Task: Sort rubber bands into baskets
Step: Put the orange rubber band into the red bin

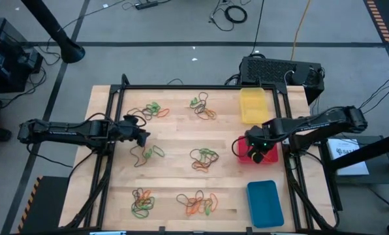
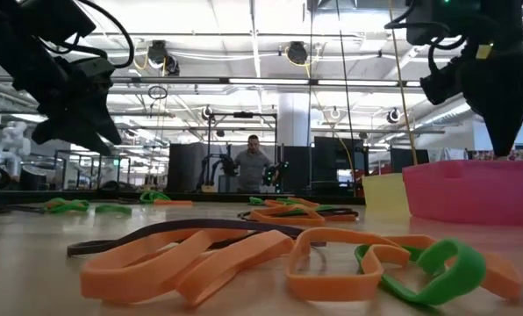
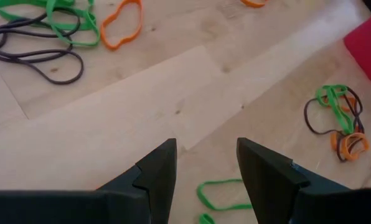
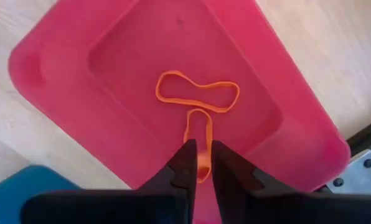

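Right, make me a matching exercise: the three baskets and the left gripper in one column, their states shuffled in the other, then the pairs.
Things:
1. red basket
2. yellow basket
3. blue basket
4. left gripper

States:
A. nearest the table's front edge
B. open above bare wood, a green band just below
C. beside the black box
D. holds an orange band; right gripper above it with a second orange band between its fingers

Pairs: 1-D, 2-C, 3-A, 4-B
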Robot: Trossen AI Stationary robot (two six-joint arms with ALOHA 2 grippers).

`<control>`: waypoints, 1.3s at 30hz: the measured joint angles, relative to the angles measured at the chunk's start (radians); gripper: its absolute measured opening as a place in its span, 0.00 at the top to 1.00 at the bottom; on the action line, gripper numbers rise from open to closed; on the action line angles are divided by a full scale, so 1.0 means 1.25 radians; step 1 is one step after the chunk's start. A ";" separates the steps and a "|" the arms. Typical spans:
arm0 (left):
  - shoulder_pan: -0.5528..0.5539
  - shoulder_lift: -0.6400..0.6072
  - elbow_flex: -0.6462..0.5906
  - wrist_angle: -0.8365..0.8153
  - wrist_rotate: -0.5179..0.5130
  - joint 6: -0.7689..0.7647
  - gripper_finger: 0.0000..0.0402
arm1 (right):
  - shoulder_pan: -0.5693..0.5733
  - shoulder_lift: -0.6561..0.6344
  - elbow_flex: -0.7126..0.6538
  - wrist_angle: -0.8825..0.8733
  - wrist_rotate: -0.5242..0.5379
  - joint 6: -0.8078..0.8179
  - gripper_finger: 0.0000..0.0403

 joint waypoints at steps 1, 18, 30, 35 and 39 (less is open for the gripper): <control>0.000 0.000 0.000 0.000 0.003 0.000 0.56 | 0.000 0.000 0.001 0.001 0.000 -0.002 0.88; 0.000 0.000 0.000 -0.001 0.003 -0.002 0.56 | -0.008 0.000 0.156 0.223 0.043 -0.107 0.70; 0.000 0.000 0.000 -0.001 -0.001 0.000 0.56 | 0.017 0.136 0.166 0.647 0.060 -0.264 0.71; 0.000 0.000 0.000 -0.002 0.005 0.000 0.56 | 0.063 0.258 0.166 0.799 -0.096 -0.349 0.71; 0.000 0.000 0.000 -0.002 0.005 0.000 0.56 | 0.119 0.344 0.166 0.869 -0.159 -0.412 0.71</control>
